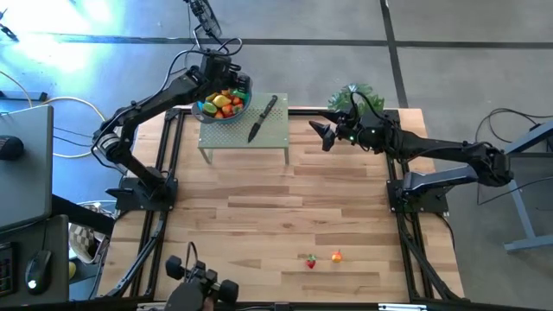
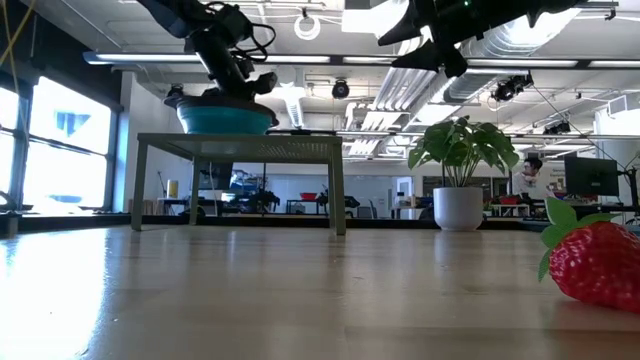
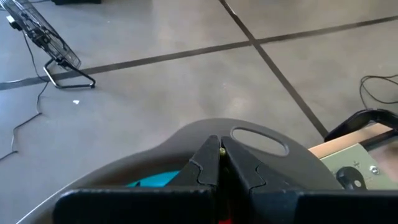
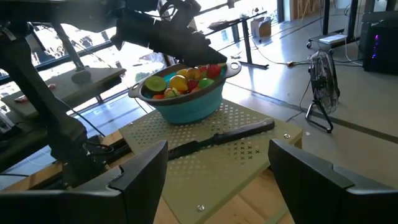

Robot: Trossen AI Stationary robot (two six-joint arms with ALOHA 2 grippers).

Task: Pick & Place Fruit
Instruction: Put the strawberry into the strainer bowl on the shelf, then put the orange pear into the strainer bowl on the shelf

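Fruit (image 1: 223, 103) fills the blue bowl (image 4: 186, 106), and the left gripper (image 1: 232, 79) hangs over the bowl's far rim with its fingers (image 3: 208, 163) pressed together, a small yellow-green bit visible between them. The bowl stands on a small perforated green stand (image 1: 268, 138) at the worktop's (image 1: 259, 216) 12 o'clock, a black-handled knife (image 1: 262, 119) lying just beside it toward 3 o'clock. The right gripper (image 1: 324, 131), fingers spread and empty, hovers off the stand's 3 o'clock edge, near a potted plant (image 2: 460, 170). Well apart, toward 6 o'clock, a strawberry (image 1: 310, 261) and an orange piece (image 1: 337, 256) lie together.
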